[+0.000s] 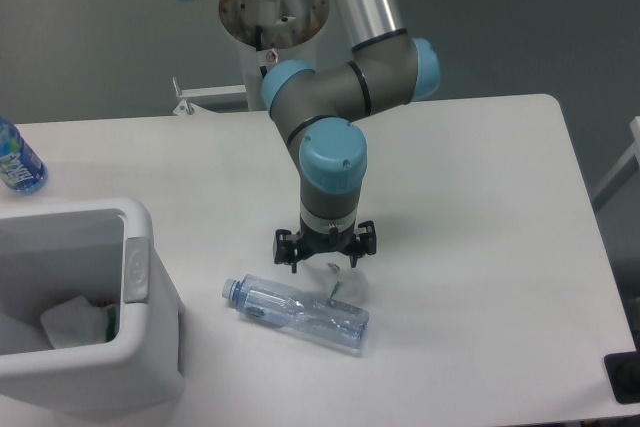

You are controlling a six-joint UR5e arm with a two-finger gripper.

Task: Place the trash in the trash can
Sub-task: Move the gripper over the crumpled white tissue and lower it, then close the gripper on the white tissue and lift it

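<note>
My gripper (pixel 324 250) is open and low over the table, its fingers spread on either side of the crumpled white wrapper (pixel 347 284). Only the far end of the wrapper is hidden under the gripper; most of it shows. The crushed clear bluish bottle (pixel 297 313) lies on its side just in front of the gripper, cap toward the left. The white trash can (pixel 131 247) stands at the front left, well apart from the gripper. A crumpled white piece with a green bit (pixel 76 323) lies inside it.
A blue-labelled water bottle (pixel 16 159) stands at the table's left edge behind the bin. The arm's base column (pixel 273 47) rises at the back middle. A dark object (pixel 624 377) sits at the front right corner.
</note>
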